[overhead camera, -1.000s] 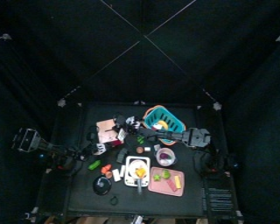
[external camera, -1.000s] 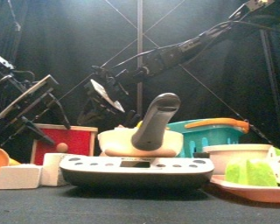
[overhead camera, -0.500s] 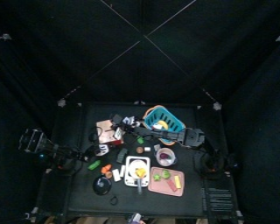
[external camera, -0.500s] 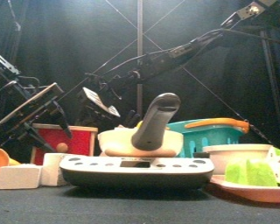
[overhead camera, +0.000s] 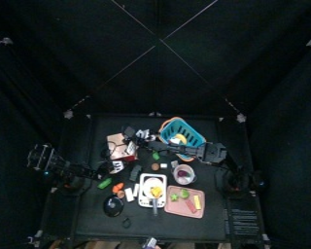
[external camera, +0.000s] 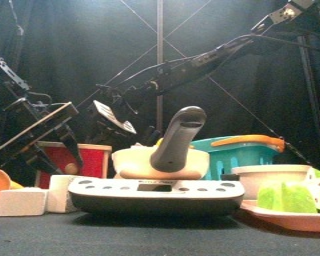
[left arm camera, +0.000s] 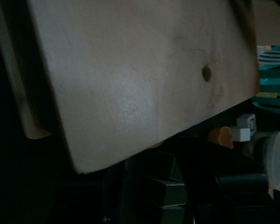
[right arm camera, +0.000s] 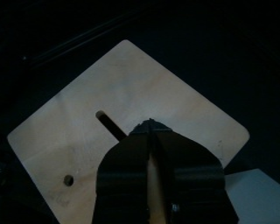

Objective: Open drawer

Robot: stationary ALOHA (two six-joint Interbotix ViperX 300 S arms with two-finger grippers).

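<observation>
Clearly the drawer (overhead camera: 120, 145) is a stiff, light box just beside the blue basket (overhead camera: 179, 130), liable to slide when pulled. Above its pale top the right tool (right arm camera: 156, 140) is closed, most likely on a part of it. The left tool is well open, though whether it is closing I cannot tell; bracing the side suits it.

In the front view, the left black arm (external camera: 43, 125) at the frame's left has sunk slightly, its slant about the same, beside the small boxy drawer unit with the red-brown panel (external camera: 72, 158). From above, that arm has drawn further in at the left edge of the surface.
</observation>
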